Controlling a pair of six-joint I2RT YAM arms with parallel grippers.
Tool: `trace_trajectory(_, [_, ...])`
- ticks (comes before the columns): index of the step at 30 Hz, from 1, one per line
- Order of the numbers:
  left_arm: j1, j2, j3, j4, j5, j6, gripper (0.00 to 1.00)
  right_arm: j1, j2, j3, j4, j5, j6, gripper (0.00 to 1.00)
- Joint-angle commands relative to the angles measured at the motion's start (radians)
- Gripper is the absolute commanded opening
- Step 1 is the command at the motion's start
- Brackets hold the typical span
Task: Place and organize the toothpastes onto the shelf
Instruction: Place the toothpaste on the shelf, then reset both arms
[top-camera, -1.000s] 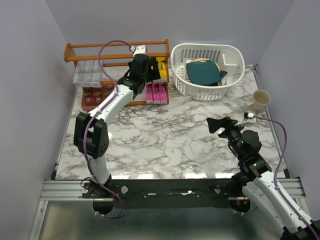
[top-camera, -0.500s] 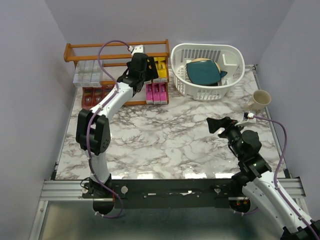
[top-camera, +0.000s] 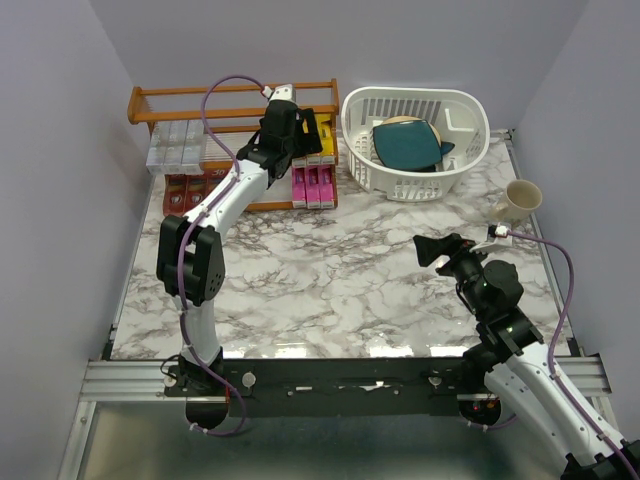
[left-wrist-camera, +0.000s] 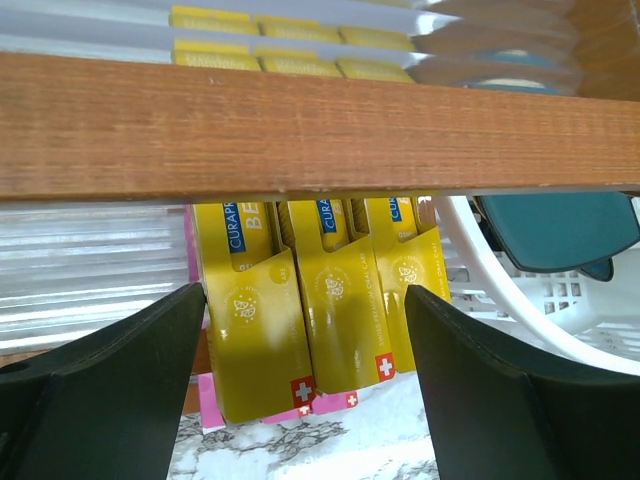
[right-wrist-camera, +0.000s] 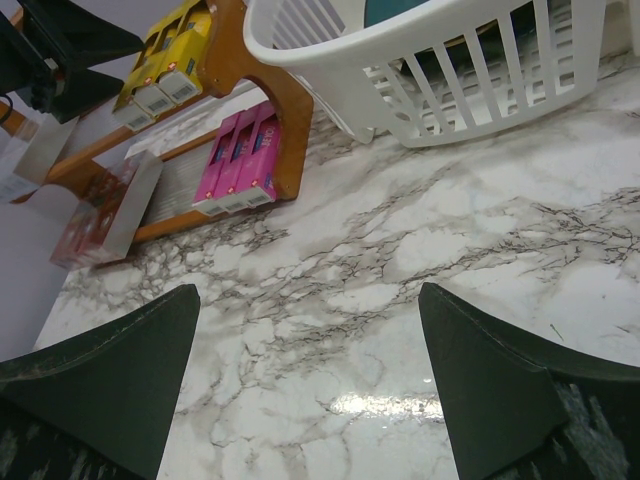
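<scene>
The orange-brown shelf stands at the back left. Yellow toothpastes lie on its upper tier at the right, silver ones on the left. Pink toothpastes and red ones fill the lower tier. My left gripper hovers open over the shelf's right end. In the left wrist view its fingers flank three yellow toothpastes below a wooden rail, holding nothing. My right gripper hangs open and empty over the marble table, far from the shelf.
A white slotted basket with a teal object inside stands right beside the shelf. A beige cup sits at the table's right edge. Grey walls close in the left, back and right sides.
My left gripper has shifted slightly back and right over the shelf's upper tier, still open. The right arm has not moved.
</scene>
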Motion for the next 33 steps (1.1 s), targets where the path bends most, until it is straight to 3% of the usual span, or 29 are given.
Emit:
trace_trajectory(1, [0.003,0.001,0.011,0.003,0.029,0.026,0.9,-0.001,-0.007,-0.015,0.008,0.022,-0.004,0.99])
trace_trajectory(4, [0.003,-0.025,0.01,-0.009,0.008,0.06,0.99,-0.001,-0.007,-0.015,0.01,0.019,-0.009,0.99])
trace_trajectory(9, [0.003,-0.131,-0.027,-0.022,-0.055,0.111,0.99,-0.001,-0.013,-0.01,0.008,0.013,-0.026,0.99])
trace_trajectory(15, [0.003,-0.375,-0.168,-0.057,-0.15,0.177,0.99,-0.001,-0.051,0.067,-0.103,0.044,-0.049,1.0])
trace_trajectory(21, [0.003,-0.694,-0.361,-0.135,-0.271,0.223,0.99,-0.001,-0.087,0.176,-0.274,0.129,-0.061,1.0])
trace_trajectory(26, [0.003,-1.066,-0.613,-0.111,-0.359,0.267,0.99,0.001,-0.116,0.254,-0.393,0.14,-0.058,1.0])
trace_trajectory(33, [0.003,-1.488,-0.825,-0.138,-0.388,0.279,0.99,0.001,-0.134,0.433,-0.583,0.211,-0.122,1.0])
